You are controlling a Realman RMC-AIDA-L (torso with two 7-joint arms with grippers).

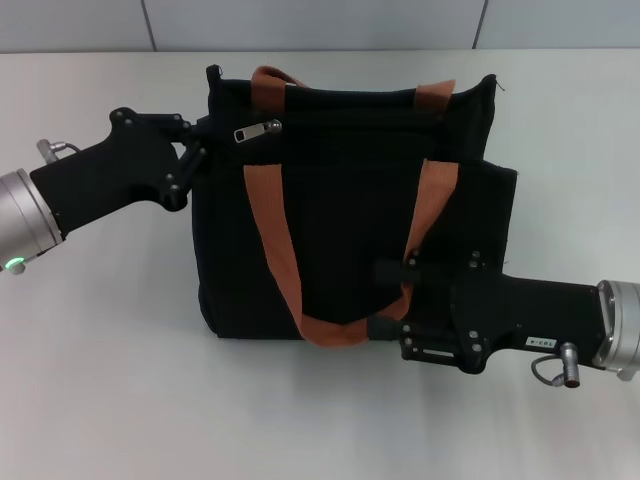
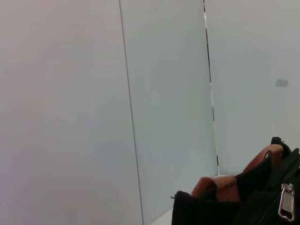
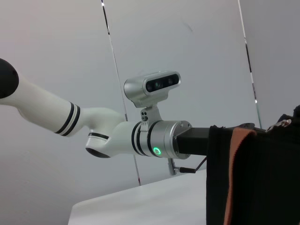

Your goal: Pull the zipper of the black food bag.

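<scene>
Boxy black fabric food bag (image 1: 350,200): silver metal zipper tab (image 1: 257,130) sits ungripped near its left end; pull judged outstanding. Left gripper (image 1: 195,150) touches that end, right gripper (image 1: 395,300) its lower front; left fingers nearly closed, right part open.

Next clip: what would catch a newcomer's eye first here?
The black food bag with rust-orange handles standing upright mid-table. The left hand presses at its top left corner near the silver zipper; the right hand lies across its lower right edge.

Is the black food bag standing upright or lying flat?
Standing upright: the boxy black fabric bag rests on its base on the table, orange handle hanging down its front face.
</scene>
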